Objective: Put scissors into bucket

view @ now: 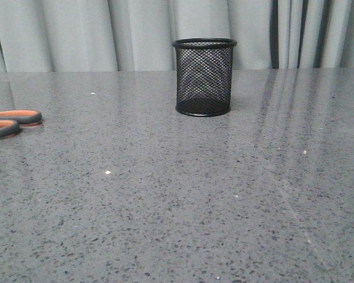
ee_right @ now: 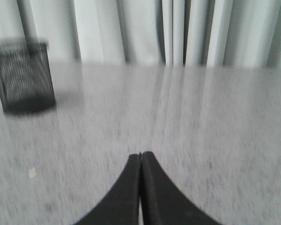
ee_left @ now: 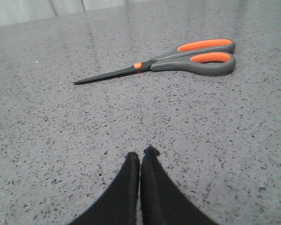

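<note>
Grey-and-orange-handled scissors [ee_left: 178, 58] are lying crosswise ahead of the left hand [ee_left: 140, 157], fingers pressed together, far left of the black mesh bucket [view: 203, 76].

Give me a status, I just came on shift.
Left gripper shut, empty; right gripper shut, empty. Scissors flat on table, untouched. Bucket upright, apart. Nothing between.

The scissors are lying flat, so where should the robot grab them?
Probably from above with the left gripper, pinching across the narrow neck of the scissors just behind the orange pivot. They lie flat and closed, so that slim part fits between the fingers.
</note>
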Controlling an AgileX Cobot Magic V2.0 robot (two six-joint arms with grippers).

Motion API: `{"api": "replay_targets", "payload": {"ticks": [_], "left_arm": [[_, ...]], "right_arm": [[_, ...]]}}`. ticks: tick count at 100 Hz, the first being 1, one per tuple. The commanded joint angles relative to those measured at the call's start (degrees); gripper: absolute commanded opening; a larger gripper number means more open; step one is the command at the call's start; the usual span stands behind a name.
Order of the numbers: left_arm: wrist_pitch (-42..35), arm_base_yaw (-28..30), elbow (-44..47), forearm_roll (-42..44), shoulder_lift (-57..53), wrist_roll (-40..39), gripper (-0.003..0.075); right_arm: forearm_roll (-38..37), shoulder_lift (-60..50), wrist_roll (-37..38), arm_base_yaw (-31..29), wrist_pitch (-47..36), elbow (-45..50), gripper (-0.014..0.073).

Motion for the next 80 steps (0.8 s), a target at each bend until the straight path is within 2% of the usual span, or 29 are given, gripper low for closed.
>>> {"api": "replay_targets", "payload": {"ticks": [1, 14, 31, 40, 49, 65, 74, 80], "left_arm": [[-2.3, 0.1, 2.2, 0.0, -1.5, -0.4, -0.0019], [-4.6, 0.1, 2.2, -0.9, -1.5, -0.4, -0.0019], [-18.9, 0.1, 2.2, -14.1, -1.5, -0.4, -0.0019], [-27.5, 0.1, 2.2, -24.4, -1.5, -0.7, -0.0019], [-32.8, 0.1, 2.2, -40.6, -1.5, -0.7, -0.0019], [-31.8, 0.1, 2.0, -64.1, -1.5, -0.7, -0.0019], [-28.2, 0.1, 1.3, -63.3, -1.5, -0.7, -0.0019], [-25.5, 0.1, -0.2, -59.2, -1.5, -0.7, -0.002]], "right_arm": [[6.1, -1.2, -0.2, -0.2, -9.6, 0.4, -0.0066], [16.0, -1.2, -0.2, -0.2, -12.1, 0.3, -0.0066], [19.7, -1.2, -0.1, -0.2, -12.6, 0.3, -0.0066], [20.6, -1.2, 1.0, -0.2, -13.6, 0.1, -0.0066], [20.6, -1.2, 1.0, -0.2, -14.1, -0.5, -0.0066], [20.6, -1.2, 1.0, -0.2, -13.6, -2.7, -0.0066], [20.5, -1.2, 1.0, -0.2, -11.7, -4.7, -0.0066], [19.2, -0.4, 1.0, -0.2, -8.4, -7.1, -0.0066]]}}
